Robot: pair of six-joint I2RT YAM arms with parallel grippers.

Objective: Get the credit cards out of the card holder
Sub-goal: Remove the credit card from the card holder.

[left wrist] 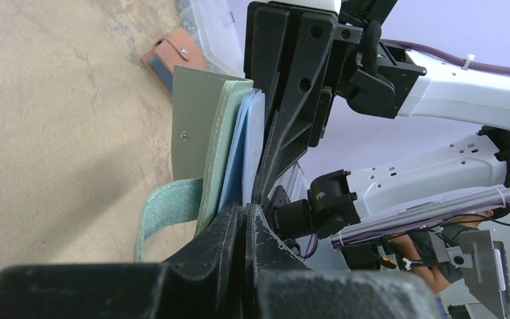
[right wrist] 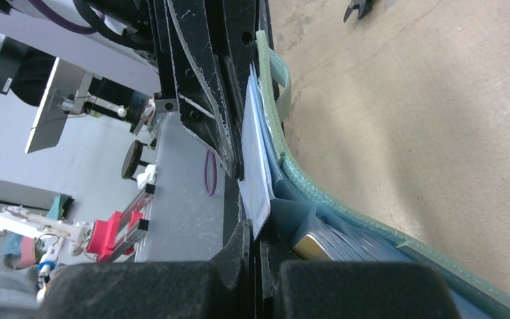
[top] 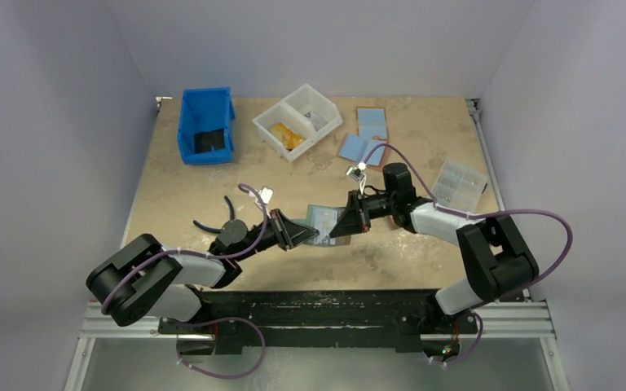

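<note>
While between end effectors [top: 315, 236] [top: 333, 234], card holder [top: 322, 217]; bins [top: 186, 122] [top: 274, 138] beyond

Tan table [top: 171, 187]. Far left: blue bin [top: 186, 122] with a dark item [top: 210, 142] inside. Beside it, a white two-compartment tray [top: 279, 110]; an orange item [top: 285, 134] lies in the left cell, and the right cell's contents are unclear. Two light-blue-and-brown wallets [top: 371, 122] [top: 361, 148] lie flat just right of the tray. Clear plastic box [top: 459, 185] near the right edge. Black-handled tool [top: 227, 210] left of centre. Salmon-pink snap wallet [left wrist: 172, 60] on the table.
</note>
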